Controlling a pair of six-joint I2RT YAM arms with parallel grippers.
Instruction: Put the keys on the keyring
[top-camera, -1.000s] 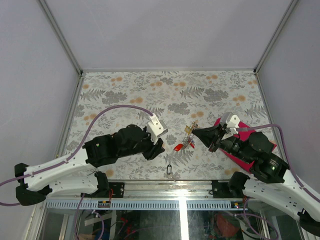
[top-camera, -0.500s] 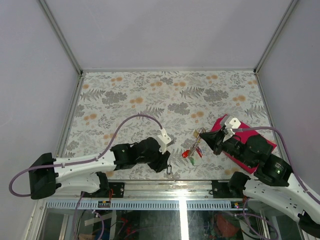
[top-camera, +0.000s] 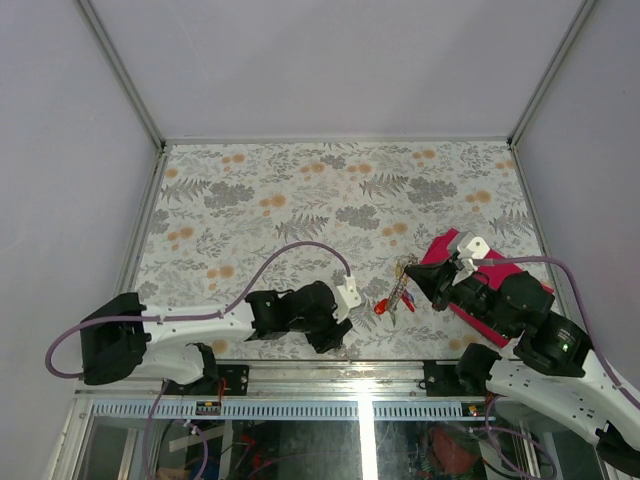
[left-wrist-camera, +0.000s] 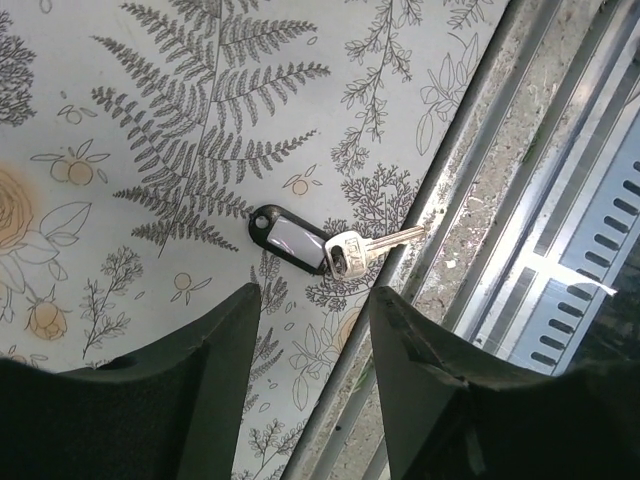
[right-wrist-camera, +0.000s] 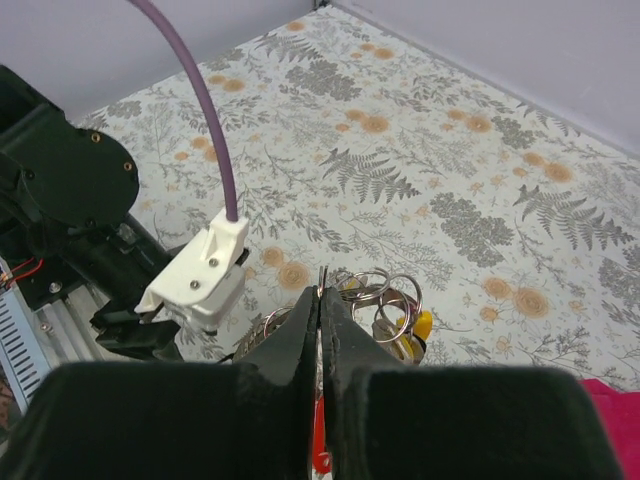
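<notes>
Desk (top-camera: 300, 190): fern-and-flower print
Near edge: black-tagged key (left-wrist-camera: 325, 245) — lying flat
Right side: pink cloth (top-camera: 445, 246)

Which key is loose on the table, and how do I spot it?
Look along the near edge of the floral table, beside the metal rail. Just ahead of the open left pincer lies a lone silver key on a black tag. It lies flat and alone, whereas the coloured keys hang with the keyring from the shut right pincer.

Counter (top-camera: 300, 190): floral print, grey ferns, orange blooms. Magenta cloth (top-camera: 443, 245) lies on it at right of frame, partly hidden. Metal rail (top-camera: 330, 372) borders the lower edge.
</notes>
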